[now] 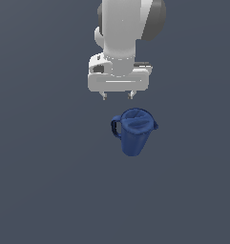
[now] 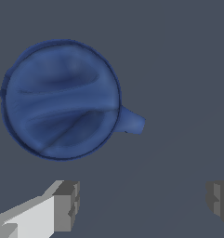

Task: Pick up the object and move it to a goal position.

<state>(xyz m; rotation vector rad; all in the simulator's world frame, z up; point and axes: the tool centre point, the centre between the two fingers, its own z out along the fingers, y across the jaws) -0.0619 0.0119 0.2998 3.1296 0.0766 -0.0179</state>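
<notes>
The object, a dark blue tapered pitcher (image 1: 133,129), stands upright on the grey surface in the exterior view, its loop handle toward that view's left and a small spout toward its right. My gripper (image 1: 118,96) hangs above and behind it, open and holding nothing, its two short fingertips clear of the rim. In the wrist view I look down into the pitcher's wide round rim (image 2: 61,100), with a blue tab sticking out at one side. The gripper (image 2: 143,201) is wide open, both fingers (image 2: 66,204) showing, and the pitcher lies outside the gap between the fingers.
A plain dark grey surface (image 1: 45,181) spreads all around the pitcher. The white arm (image 1: 123,33) rises above the gripper at the top of the exterior view.
</notes>
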